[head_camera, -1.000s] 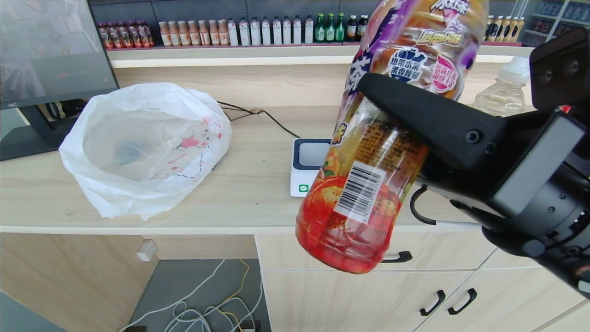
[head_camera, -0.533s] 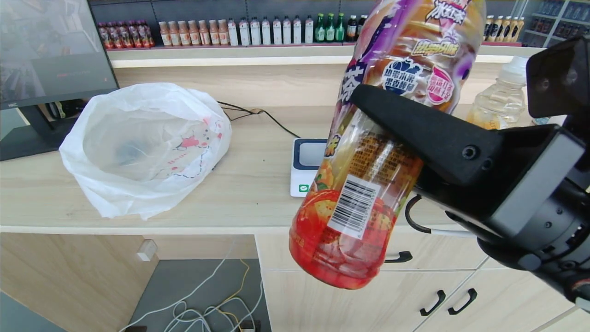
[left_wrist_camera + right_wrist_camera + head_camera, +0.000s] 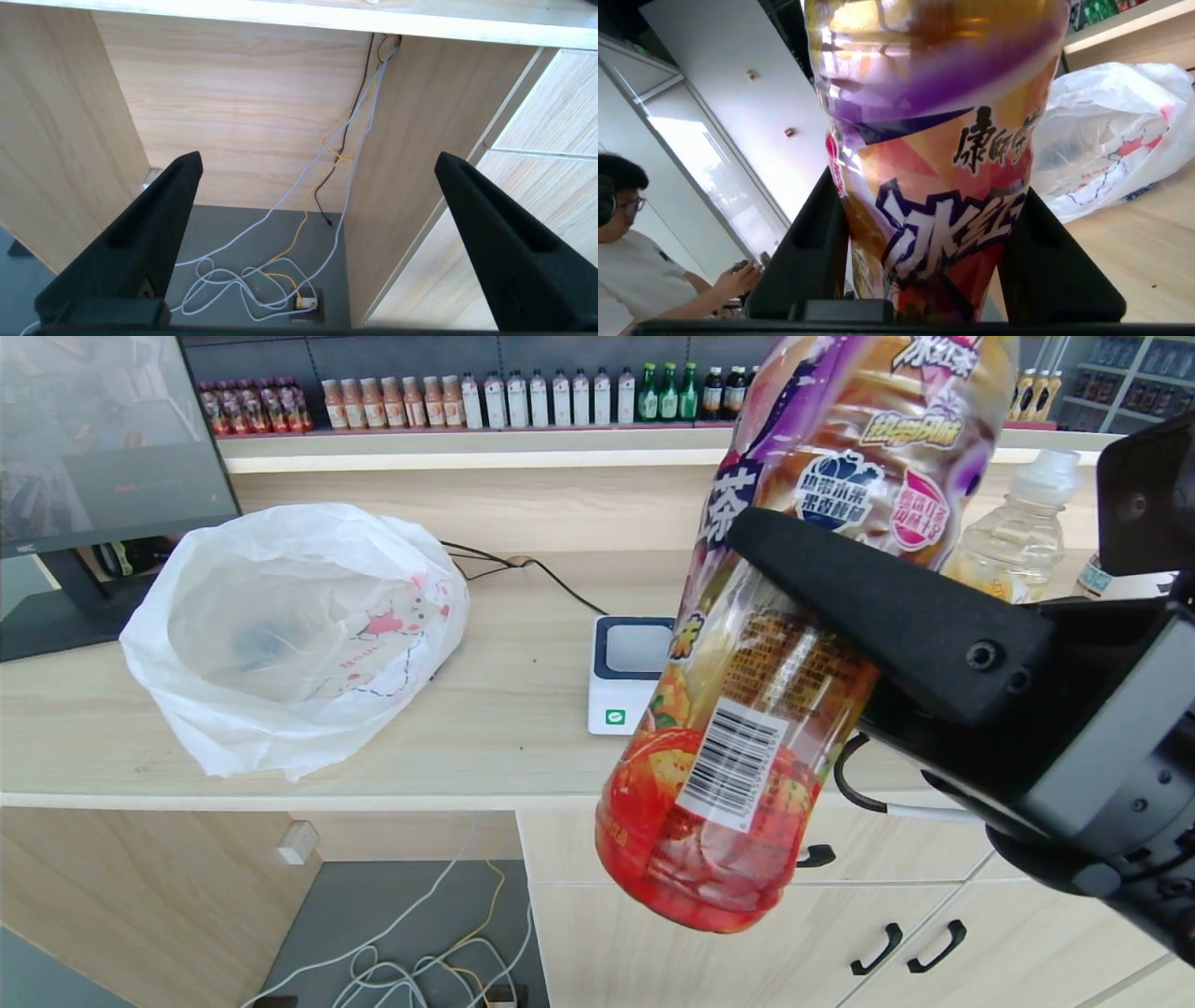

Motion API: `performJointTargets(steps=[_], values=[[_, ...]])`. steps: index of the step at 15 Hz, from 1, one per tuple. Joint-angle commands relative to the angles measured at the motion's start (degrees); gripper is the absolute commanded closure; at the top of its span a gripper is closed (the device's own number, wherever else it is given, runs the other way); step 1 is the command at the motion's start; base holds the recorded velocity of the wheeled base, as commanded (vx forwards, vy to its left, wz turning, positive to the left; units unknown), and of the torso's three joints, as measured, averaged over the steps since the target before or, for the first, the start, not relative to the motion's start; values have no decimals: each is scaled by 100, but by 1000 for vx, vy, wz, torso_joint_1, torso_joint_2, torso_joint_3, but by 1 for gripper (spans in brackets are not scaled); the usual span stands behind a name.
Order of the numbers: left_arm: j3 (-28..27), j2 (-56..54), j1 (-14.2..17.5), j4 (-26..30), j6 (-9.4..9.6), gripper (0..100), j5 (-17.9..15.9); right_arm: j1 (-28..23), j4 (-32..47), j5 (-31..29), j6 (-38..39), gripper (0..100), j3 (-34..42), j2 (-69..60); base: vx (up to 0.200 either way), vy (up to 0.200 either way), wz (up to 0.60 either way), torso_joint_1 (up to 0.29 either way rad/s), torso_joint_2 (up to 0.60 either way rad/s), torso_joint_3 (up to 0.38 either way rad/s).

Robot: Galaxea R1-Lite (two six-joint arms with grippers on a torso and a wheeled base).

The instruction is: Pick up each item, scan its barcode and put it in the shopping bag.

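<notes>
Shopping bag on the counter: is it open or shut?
Open. The shopping bag sits on the counter with its mouth spread wide, its inside in plain sight.

head view: high, facing down over counter [image 3: 523, 747]; bottle [image 3: 738, 756] very near, right of frame.
left wrist view: low, facing under-counter cables [image 3: 329, 161].
right wrist view: tight against bottle; bag [image 3: 1120, 131] shared with head view.

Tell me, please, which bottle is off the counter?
The large purple-and-red labelled bottle, clamped in the right pincer; the clear white-capped bottle stands on the counter.

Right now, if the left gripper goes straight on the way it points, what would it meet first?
The left gripper would probably meet the hanging cables in the bay under the counter, then the wooden back panel behind them; depth is unclear.
</notes>
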Motion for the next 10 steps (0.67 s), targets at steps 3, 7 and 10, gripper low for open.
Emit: performJointTargets(steps=[3, 7, 10], values=[[0, -2, 5, 0, 0, 0, 0, 0, 25, 8, 2, 100, 69, -232, 0, 0, 0, 0, 0, 0], [0, -2, -4, 0, 0, 0, 0, 0, 25, 8, 11, 100, 209, -303, 0, 0, 0, 0, 0, 0], [0, -2, -4, 0, 0, 0, 0, -175, 34, -10, -59, 100, 297, -329, 0, 0, 0, 0, 0, 0]])
